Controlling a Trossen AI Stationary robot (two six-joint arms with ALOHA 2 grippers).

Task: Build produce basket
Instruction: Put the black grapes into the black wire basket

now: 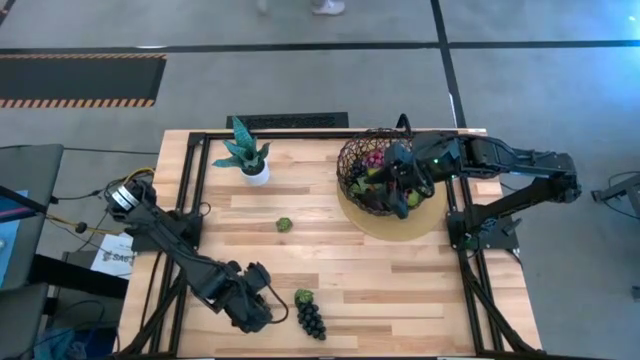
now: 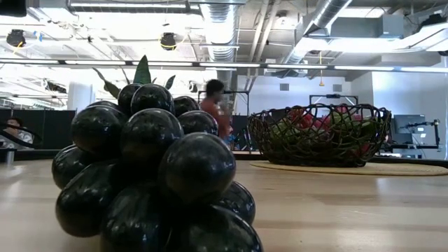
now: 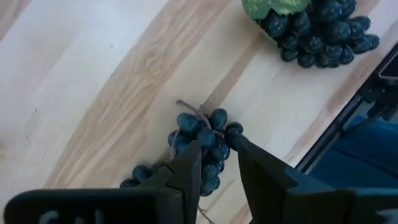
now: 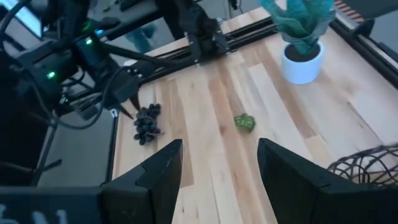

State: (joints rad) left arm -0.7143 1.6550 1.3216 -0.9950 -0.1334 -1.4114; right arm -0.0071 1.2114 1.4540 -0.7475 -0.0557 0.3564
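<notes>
My left gripper (image 1: 258, 303) (image 3: 216, 149) hangs open near the table's near edge, pointing down, its fingers over a small dark grape bunch (image 3: 200, 140) lying on the wood. A larger black grape bunch (image 1: 311, 320) (image 3: 317, 31) (image 2: 147, 175) with a green leaf lies just to its right. The dark wire basket (image 1: 352, 160) (image 2: 318, 133) stands on a tan disc (image 1: 400, 225) at the far right, with red, green and dark produce inside. My right gripper (image 1: 398, 185) (image 4: 217, 180) hovers open above the basket. My left gripper comes at the small grape bunch from above. The bunch lies on the table. Whether the fingers touch the grapes I cannot tell.
A small potted green plant (image 1: 247, 158) (image 4: 303, 43) stands at the far edge. A small green piece (image 1: 285, 225) (image 4: 244, 122) lies mid-table. The table's black frame rail (image 3: 348, 118) runs close beside the bunches. A person (image 2: 213, 105) is in the room behind.
</notes>
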